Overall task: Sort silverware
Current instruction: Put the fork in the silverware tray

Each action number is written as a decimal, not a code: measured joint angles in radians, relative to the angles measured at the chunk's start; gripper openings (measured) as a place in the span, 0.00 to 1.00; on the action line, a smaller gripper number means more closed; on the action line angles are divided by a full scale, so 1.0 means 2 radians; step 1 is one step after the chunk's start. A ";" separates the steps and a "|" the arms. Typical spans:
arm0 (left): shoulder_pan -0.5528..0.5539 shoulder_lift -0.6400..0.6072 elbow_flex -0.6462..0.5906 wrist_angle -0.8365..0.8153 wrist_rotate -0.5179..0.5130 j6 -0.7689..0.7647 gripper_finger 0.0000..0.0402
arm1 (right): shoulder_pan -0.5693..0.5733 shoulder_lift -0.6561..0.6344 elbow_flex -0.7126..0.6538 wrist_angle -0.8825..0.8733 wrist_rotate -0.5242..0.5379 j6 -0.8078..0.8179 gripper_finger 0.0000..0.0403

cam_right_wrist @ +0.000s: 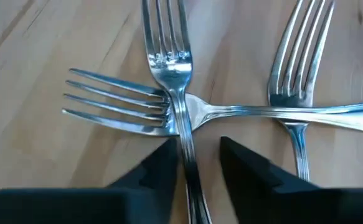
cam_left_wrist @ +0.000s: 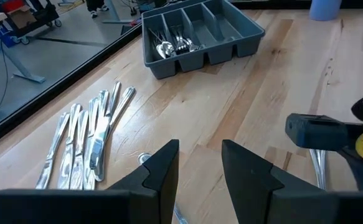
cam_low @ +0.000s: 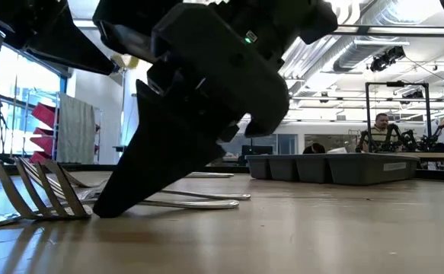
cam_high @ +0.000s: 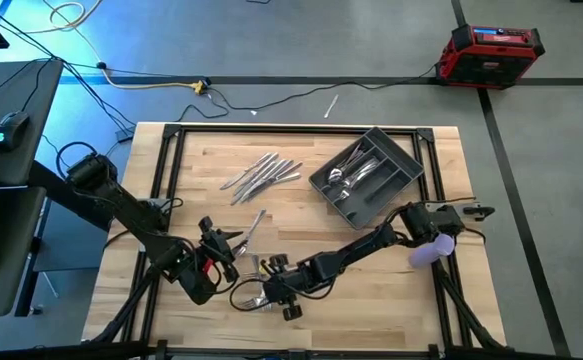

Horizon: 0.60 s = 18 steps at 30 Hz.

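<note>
Step in hand, as judged: picking a fork from the loose cluster at the near middle of the counter [cam_high: 391,310]. Right gripper [cam_right_wrist: 197,165] is low over three forks, fingers spread a little with the handle of the upright fork [cam_right_wrist: 169,62] running between them, not yet pinched. That fork lies on top of a second fork [cam_right_wrist: 122,106] lying crosswise, its handle stretching off beneath; a third fork [cam_right_wrist: 299,68] lies just beside, its neck crossing the same crosswise handle. Left gripper [cam_left_wrist: 200,168] waits near the cluster, fingers parted and holding nothing, facing the row of knives [cam_left_wrist: 84,140] and the tray [cam_left_wrist: 243,34] beyond. Remaining silverware: knives fanned side by side at mid-counter; some spoons and forks already lie in the tray's compartments at the far right. Sorting looks early to midway. Next move likely calls for closing squarely on the narrow handle and lifting straight up so the crossed fork below is not dragged along. Materials: forks are polished, mirror-bright metal, slim and rounded at the handle, probably slippery; four thin tines each. Counter is pale butcher-block wood, smooth. Tray is matte dark grey plastic with long parallel slots.
</note>
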 joint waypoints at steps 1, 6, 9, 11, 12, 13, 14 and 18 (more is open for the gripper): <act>0.000 0.000 0.000 0.000 0.001 0.000 0.26 | 0.000 0.001 0.000 -0.001 0.001 0.003 0.09; 0.000 0.000 0.000 0.000 0.001 0.000 0.26 | -0.002 -0.020 -0.003 -0.020 -0.001 -0.008 0.02; 0.000 0.000 0.000 0.000 0.003 0.000 0.26 | -0.006 -0.048 -0.005 -0.082 -0.001 -0.031 0.01; 0.000 0.000 0.000 -0.001 0.005 0.000 0.26 | -0.011 -0.069 -0.005 -0.115 0.002 -0.048 0.01; 0.000 0.000 0.000 0.000 0.006 0.000 0.26 | -0.013 -0.081 -0.005 -0.133 0.004 -0.057 0.01; 0.000 0.000 0.000 0.000 0.007 0.000 0.26 | -0.015 -0.093 -0.005 -0.150 0.007 -0.065 0.01; 0.000 0.000 0.000 0.000 0.008 0.000 0.26 | -0.017 -0.103 -0.004 -0.169 0.010 -0.074 0.01; 0.000 0.000 0.000 0.000 0.012 0.000 0.26 | -0.029 -0.143 -0.004 -0.252 0.025 -0.120 0.00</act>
